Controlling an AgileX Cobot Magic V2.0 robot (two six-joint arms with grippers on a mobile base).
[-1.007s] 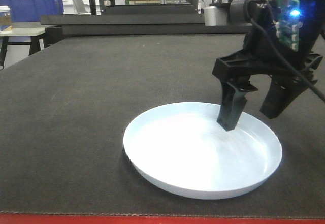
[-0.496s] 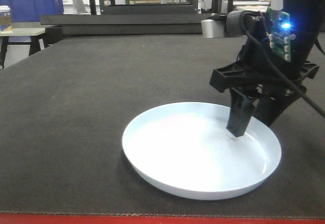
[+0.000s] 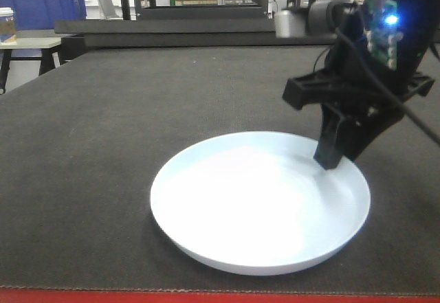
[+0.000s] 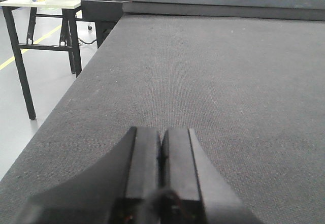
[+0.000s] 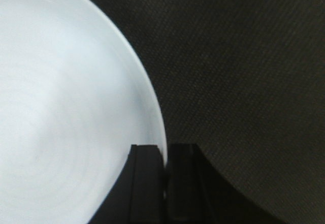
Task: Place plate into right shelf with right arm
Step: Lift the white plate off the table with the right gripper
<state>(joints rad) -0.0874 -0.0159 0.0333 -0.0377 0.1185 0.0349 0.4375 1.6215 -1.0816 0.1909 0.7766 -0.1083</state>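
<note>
Right tool (image 3: 337,157), centre right of the front view: a second ago its two fingers stood apart astride the far right rim of the plate (image 3: 261,203), one inside and one outside. Now you see them drawn narrow and pinching that rim. The right wrist view confirms it, with the pale edge caught between the two black fingers at the bottom of the frame. The plate has slid toward the lower left of the front view and shows more of its face, so you may judge the held edge to be starting up off the desk (image 3: 103,110), while the near side appears to rest there. The grasp reads as made; lift and carry remain, and the shelf shows plainly in no view. Left tool (image 4: 161,173), bottom of its wrist view: fingers pressed together, holding nothing.
</note>
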